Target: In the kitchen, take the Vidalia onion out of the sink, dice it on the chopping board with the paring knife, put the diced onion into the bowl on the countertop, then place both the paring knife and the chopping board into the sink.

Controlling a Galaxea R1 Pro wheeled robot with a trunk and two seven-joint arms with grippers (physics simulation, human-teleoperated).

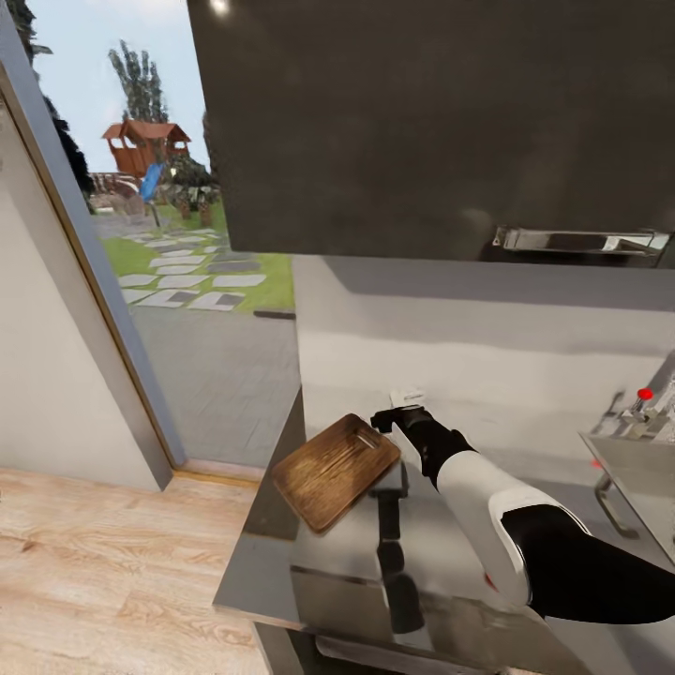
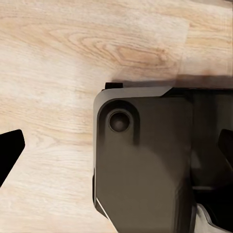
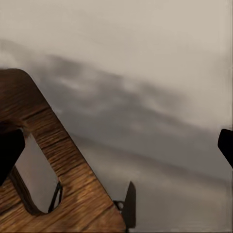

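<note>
The brown chopping board (image 1: 333, 469) lies at the left end of the grey countertop (image 1: 525, 441). My right gripper (image 1: 398, 414) hovers at the board's far right corner, open and holding nothing. In the right wrist view the board (image 3: 58, 160) and its handle slot (image 3: 36, 177) lie beside one dark fingertip (image 3: 9, 150), and the gripper (image 3: 116, 148) gapes over bare countertop. A slim dark pointed shape (image 3: 128, 204), seemingly the gripper's reflection, shows at the board's edge. The sink (image 1: 633, 459) with its red knob (image 1: 644, 394) is at the far right. My left gripper (image 2: 116, 150) hangs open over the floor. Onion and bowl are out of view.
A dark wall cabinet (image 1: 431, 122) with a steel handle (image 1: 577, 241) hangs over the counter. To the left, an open doorway (image 1: 187, 309) leads to a garden. Light wooden floor (image 1: 112, 581) runs beside the counter's left end. The robot's dark base (image 2: 145, 165) is under my left gripper.
</note>
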